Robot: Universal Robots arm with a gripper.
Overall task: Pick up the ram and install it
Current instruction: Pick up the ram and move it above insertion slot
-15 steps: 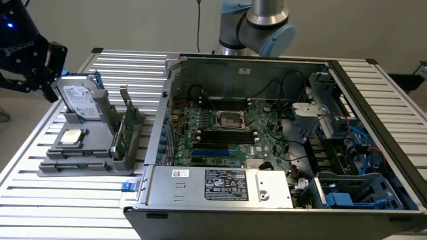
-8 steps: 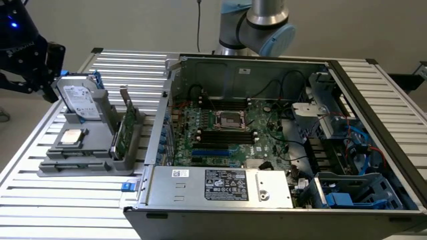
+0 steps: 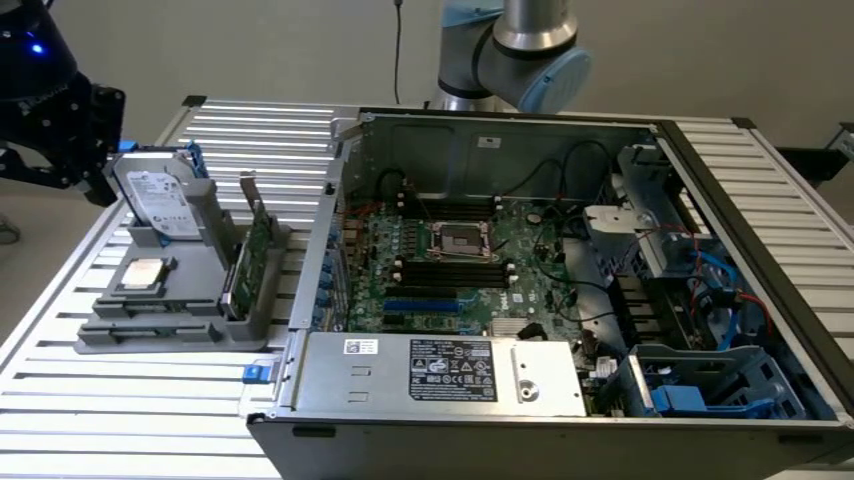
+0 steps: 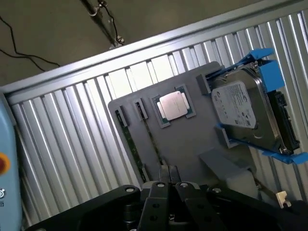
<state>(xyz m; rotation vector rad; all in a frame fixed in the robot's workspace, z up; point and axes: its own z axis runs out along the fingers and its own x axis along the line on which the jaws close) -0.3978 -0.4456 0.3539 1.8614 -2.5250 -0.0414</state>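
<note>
One arm (image 3: 514,45) stands behind an open PC case (image 3: 507,119) on a slatted metal counter (image 3: 107,400). The case lies on its side, and the green main board (image 3: 534,290) inside faces up, w/ a square socket (image 3: 458,240) near its middle and long black slots (image 3: 454,268) just beside the socket.

On the exterior view's left, next to the case, a grey holder (image 4: 192,144) sits on the counter. It carries several parts:
- a silver hard drive (image 4: 240,106) w/ blue rails, leaning tilted at one end of the holder
- a square processor chip (image 4: 173,105), flat in a recess near the drive
- a tall green card (image 3: 254,255) w/ a metal bracket, upright on the side of the holder nearest to the case

The ram (image 4: 131,144) is in this holder too, outside the case. In the wrist view it is a thin dark-green strip, standing on its edge in a narrow slot. A second thin strip (image 4: 151,139) runs parallel just beside it, between the ram and the chip. I cannot tell if that is another stick.

The tool (image 4: 169,169) hangs above the holder, approx. over the near end of these two strips and apart from them. Its black fingers are pressed together and hold nothing.
</note>
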